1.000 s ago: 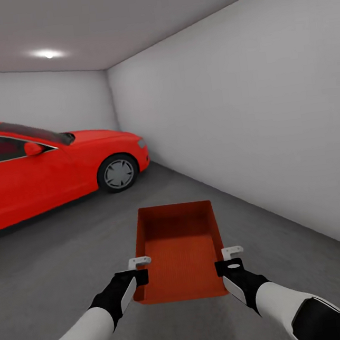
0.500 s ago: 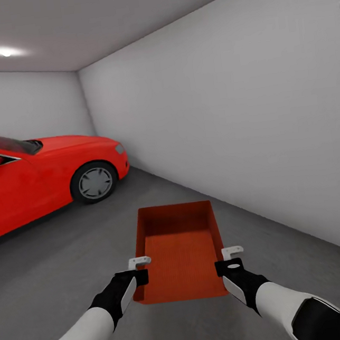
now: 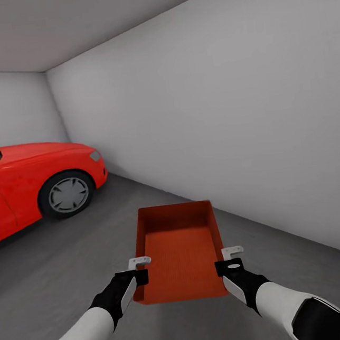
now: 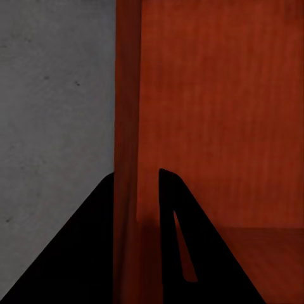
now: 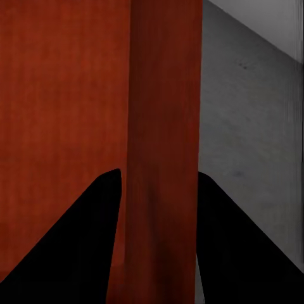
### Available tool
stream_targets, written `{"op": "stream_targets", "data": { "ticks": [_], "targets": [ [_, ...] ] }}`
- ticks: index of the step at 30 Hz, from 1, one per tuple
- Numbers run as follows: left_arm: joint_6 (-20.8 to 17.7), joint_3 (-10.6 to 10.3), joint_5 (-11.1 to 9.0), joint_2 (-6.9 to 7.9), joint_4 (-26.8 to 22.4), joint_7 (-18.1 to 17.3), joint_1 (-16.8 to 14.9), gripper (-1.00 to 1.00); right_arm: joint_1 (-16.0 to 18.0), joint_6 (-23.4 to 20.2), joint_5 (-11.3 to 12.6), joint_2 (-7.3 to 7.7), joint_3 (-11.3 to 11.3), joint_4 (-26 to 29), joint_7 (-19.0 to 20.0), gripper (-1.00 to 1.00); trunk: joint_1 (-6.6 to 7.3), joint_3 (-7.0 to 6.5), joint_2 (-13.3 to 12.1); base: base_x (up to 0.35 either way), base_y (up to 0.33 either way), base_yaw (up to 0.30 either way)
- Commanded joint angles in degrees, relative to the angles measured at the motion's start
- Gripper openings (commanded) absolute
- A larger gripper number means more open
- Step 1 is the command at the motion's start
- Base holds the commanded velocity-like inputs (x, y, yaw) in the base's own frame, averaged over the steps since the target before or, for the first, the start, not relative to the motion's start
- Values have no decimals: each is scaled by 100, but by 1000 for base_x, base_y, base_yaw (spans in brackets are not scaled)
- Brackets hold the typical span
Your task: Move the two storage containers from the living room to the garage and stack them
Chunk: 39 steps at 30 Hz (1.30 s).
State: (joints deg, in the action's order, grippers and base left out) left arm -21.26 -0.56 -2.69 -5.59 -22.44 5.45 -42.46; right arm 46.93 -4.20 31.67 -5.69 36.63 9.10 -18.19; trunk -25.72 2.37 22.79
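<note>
**Two-Handed Carry of One Storage Container Inside the Garage**

Location: inside the garage [image 3: 14, 114], beside a plain white side wall [image 3: 226, 110], with a red car [image 3: 28, 182] parked well apart on the left.

Load: one orange-red storage container [image 3: 181, 253], carried in front of the trunk and clear of the grey concrete floor [image 3: 56, 279]. Held open side up, roughly level, long axis pointing away from the robot.

Grip, left: left gripper [image 3: 139, 270] clenched on the container's left long wall, close to the near end. Confirmed in the left wrist view by the orange wall [image 4: 126, 126] passing between the two dark fingers [image 4: 76, 266], one outside and one inside the bin.

Grip, right: right gripper [image 3: 232, 258] clenched on the opposite long wall at a matching position. Confirmed in the right wrist view by the wall [image 5: 164, 126] pinched between the fingers [image 5: 82, 240] in the same way.

Reason for the hold, as judged:
- Grips the two walls symmetrically to balance the load and resist twisting.
- Pinches thin walls instead of spanning the full width, which looks too wide for one claw.
- Keeps the opening upward, ready for set-down or stacking.
- Leaves the far end overhanging, hence some risk of sagging forward.

Stage, as judged: transport within the garage; set-down not yet done.
</note>
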Motion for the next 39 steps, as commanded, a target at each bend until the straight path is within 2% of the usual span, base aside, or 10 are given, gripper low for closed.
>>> {"op": "stream_targets", "data": {
  "ticks": [1, 39],
  "targets": [
    [-45, 65, 58, -4, 3, 53, 1, -100, 10, -19, -184, -2, -130, 21, -99, -100, -7, 12, 13, 321, 0, -245],
    [-42, 55, 62, -7, 0, 53, 1, -100, 10, -19, -185, -2, -130, 21, -101, -100, -7, 12, 13, 320, 0, -245]
  ]
}}
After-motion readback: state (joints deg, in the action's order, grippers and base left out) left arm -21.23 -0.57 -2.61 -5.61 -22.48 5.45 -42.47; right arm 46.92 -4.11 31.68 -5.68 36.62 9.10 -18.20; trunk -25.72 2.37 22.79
